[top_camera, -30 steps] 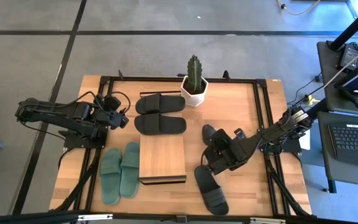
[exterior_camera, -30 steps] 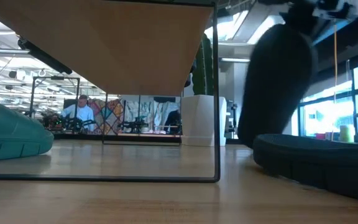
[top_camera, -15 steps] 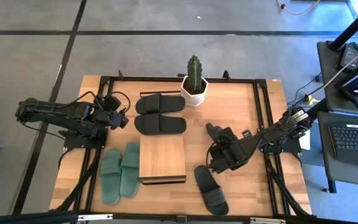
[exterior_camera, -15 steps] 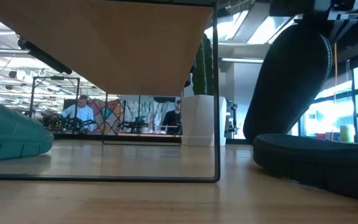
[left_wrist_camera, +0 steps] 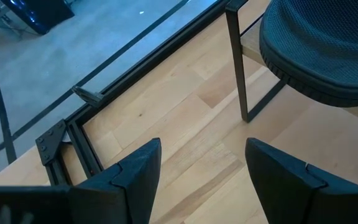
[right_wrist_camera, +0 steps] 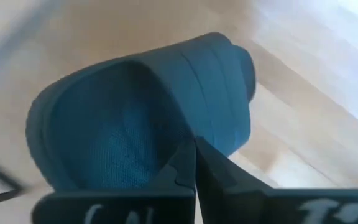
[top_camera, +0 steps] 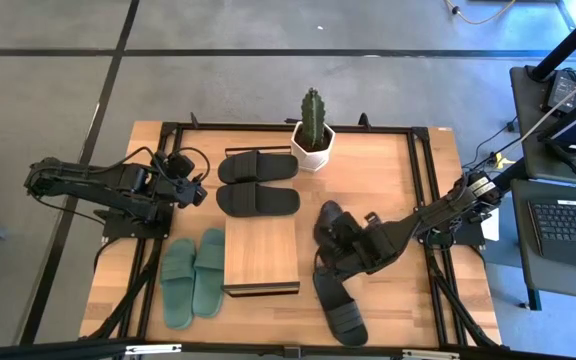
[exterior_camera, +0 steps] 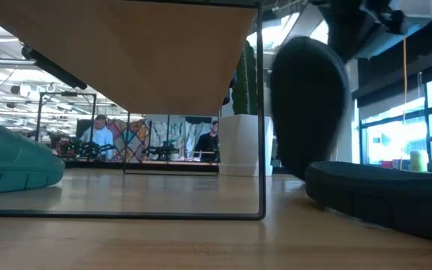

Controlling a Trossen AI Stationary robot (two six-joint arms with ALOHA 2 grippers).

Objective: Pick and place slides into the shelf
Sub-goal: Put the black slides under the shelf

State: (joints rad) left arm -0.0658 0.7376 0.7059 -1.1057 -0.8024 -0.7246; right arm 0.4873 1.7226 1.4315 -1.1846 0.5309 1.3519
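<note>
Beside the shelf (top_camera: 260,255), right gripper (top_camera: 336,250) apparently swung its black slide (top_camera: 328,222) leftward

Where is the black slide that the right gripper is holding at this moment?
In the high view the black slide is lifted above the table's right half, clamped in the right gripper, just right of the shelf and above its partner slide lying on the table.

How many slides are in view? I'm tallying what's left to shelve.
6: a black pair on the shelf, a green pair on its left, one black slide on its right, one in the right tool.
</note>
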